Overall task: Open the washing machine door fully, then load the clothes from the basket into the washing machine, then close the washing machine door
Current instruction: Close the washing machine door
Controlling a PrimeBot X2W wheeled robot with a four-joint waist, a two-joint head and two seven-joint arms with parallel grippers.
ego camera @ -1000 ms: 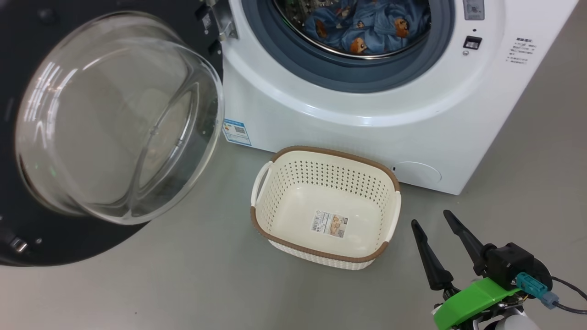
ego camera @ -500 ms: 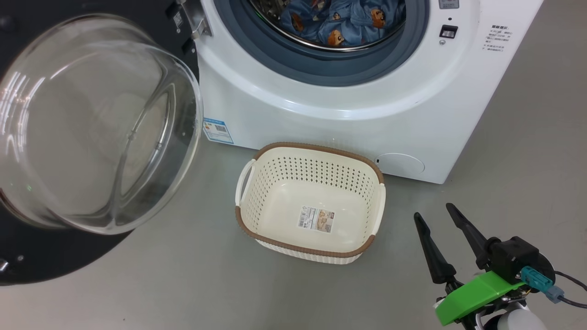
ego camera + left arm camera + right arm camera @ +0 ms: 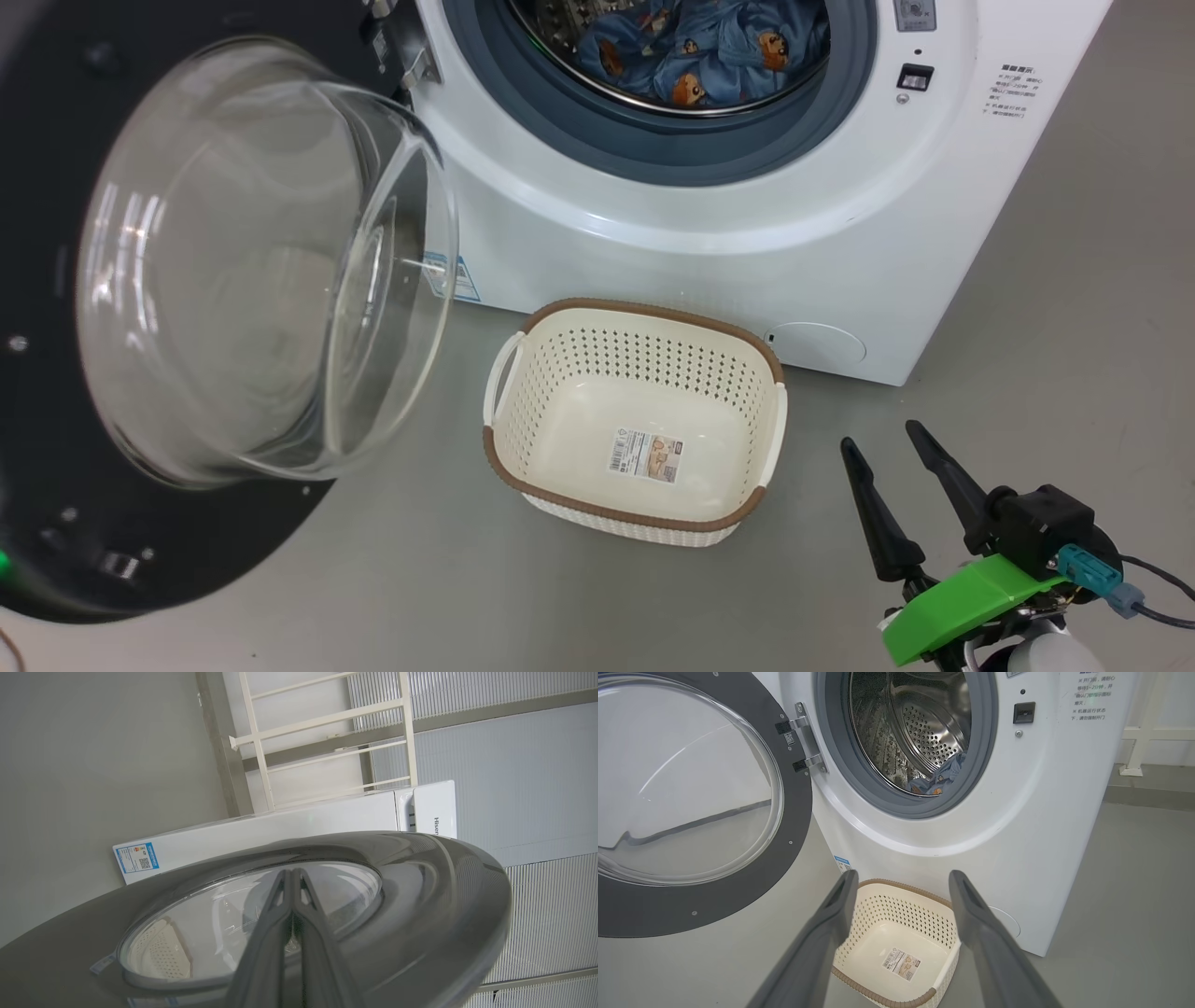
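The washing machine [image 3: 709,243] stands with its round opening uncovered. The washing machine door [image 3: 56,485] hangs open at the left, its glass bowl [image 3: 261,271] bulging toward me. The clothes [image 3: 709,47], blue with small brown figures, lie inside the steel drum. The basket [image 3: 653,373] sits on the floor before the machine, holding nothing but its label sticker. My right gripper [image 3: 878,436] hovers open to the basket's right. My left gripper [image 3: 292,871] is shut, fingers together over the door's [image 3: 420,896] outer face.
Grey floor [image 3: 1074,327] stretches to the right of the machine and in front of the basket. A white railing frame [image 3: 327,718] and ribbed wall panels [image 3: 514,765] stand behind the machine. The open door takes up the left side.
The door has swung a little toward the machine, its bowl now covering the blue label. The head view also shifted slightly. The right gripper has stayed open in place.
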